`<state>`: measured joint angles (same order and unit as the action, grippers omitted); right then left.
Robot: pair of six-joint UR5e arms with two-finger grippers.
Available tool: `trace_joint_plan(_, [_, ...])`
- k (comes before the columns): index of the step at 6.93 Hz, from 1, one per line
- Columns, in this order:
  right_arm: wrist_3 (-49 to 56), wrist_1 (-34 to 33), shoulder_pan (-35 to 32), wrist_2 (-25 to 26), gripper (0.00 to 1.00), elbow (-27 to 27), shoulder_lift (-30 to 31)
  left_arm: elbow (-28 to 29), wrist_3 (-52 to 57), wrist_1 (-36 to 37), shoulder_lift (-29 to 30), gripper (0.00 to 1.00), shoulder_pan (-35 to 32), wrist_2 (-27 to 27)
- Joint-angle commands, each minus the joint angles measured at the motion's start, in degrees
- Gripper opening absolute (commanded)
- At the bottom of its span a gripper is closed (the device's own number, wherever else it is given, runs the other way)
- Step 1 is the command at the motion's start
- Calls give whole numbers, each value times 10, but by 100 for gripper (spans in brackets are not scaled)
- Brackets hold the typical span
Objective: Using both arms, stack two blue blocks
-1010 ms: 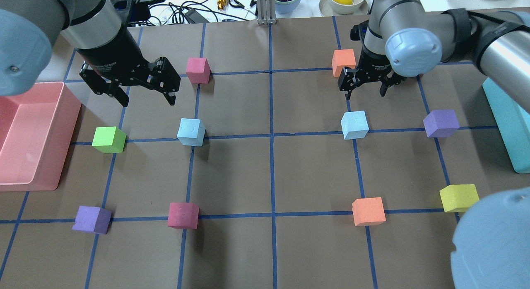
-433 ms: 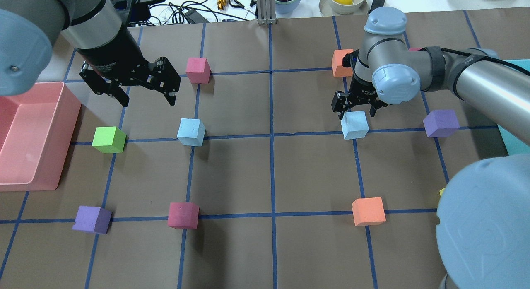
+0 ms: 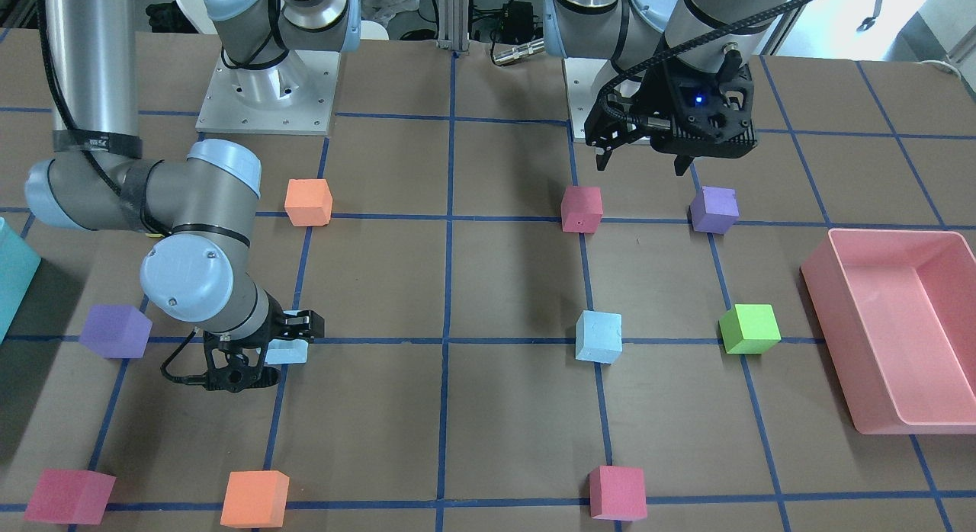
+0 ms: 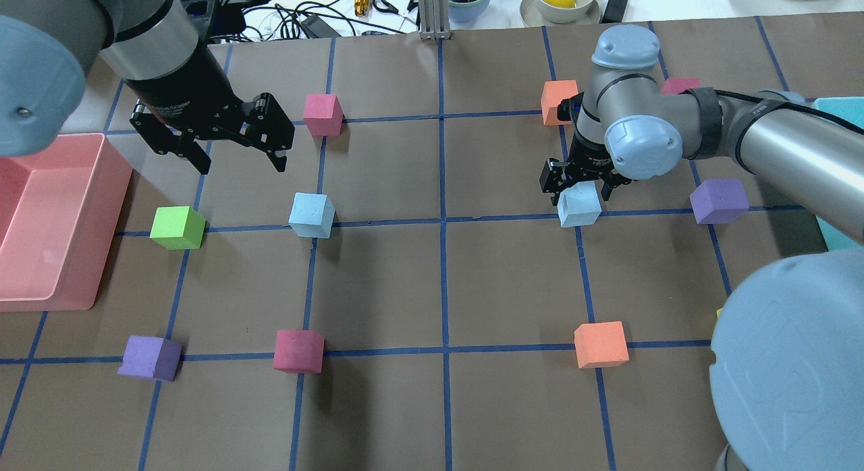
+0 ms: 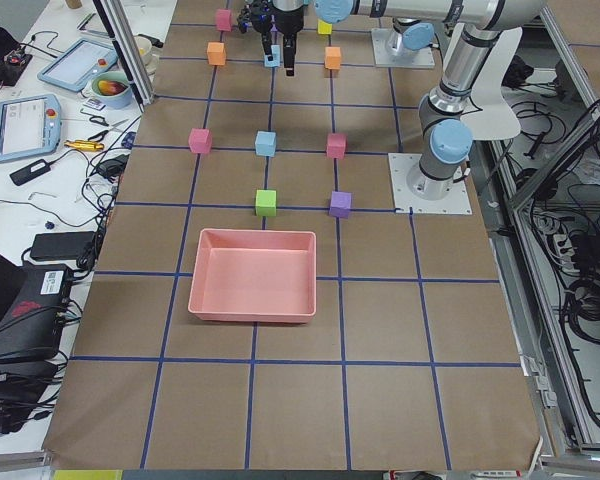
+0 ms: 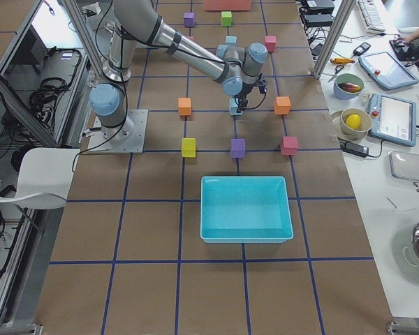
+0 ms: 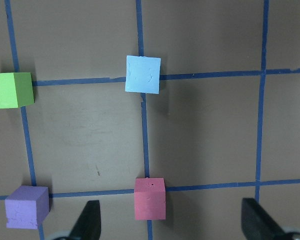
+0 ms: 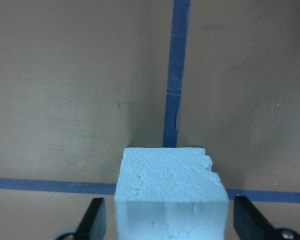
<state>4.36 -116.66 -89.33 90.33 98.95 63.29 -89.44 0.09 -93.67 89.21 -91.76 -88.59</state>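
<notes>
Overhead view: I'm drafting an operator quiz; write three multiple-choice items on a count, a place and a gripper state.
1. How many pale blue blocks are on the table? A one; B two; C three.
2. Where is the green cube? A beside the pink bin; B inside it; C atop a blue block.
3. The right gripper is: A shut, lifting a block; B open over the bin; C open, straddling a blue block.
Answers: B, one in each half; A, it rests apart from the bin's wall; C, gaps show between fingers and block.

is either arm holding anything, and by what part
Nothing is held. The right end effector straddles a blue block, open with gaps either side; the left end effector hangs open, empty.
</notes>
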Motion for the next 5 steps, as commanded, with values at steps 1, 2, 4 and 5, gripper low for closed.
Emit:
trace_joint_plan(1, [0, -1, 0, 0, 0, -2, 2, 0, 0, 0, 0, 100, 0, 0])
trace_joint_plan(2, [0, -1, 0, 0, 0, -2, 6, 0, 0, 0, 0, 100, 0, 0])
trace_joint_plan(4, [-42, 26, -10, -2, 0, -17, 34, 1, 0, 0, 0, 100, 0, 0])
trace_joint_plan(5, [-101, 58, -30, -44, 0, -17, 56, 1, 0, 1, 0, 100, 0, 0])
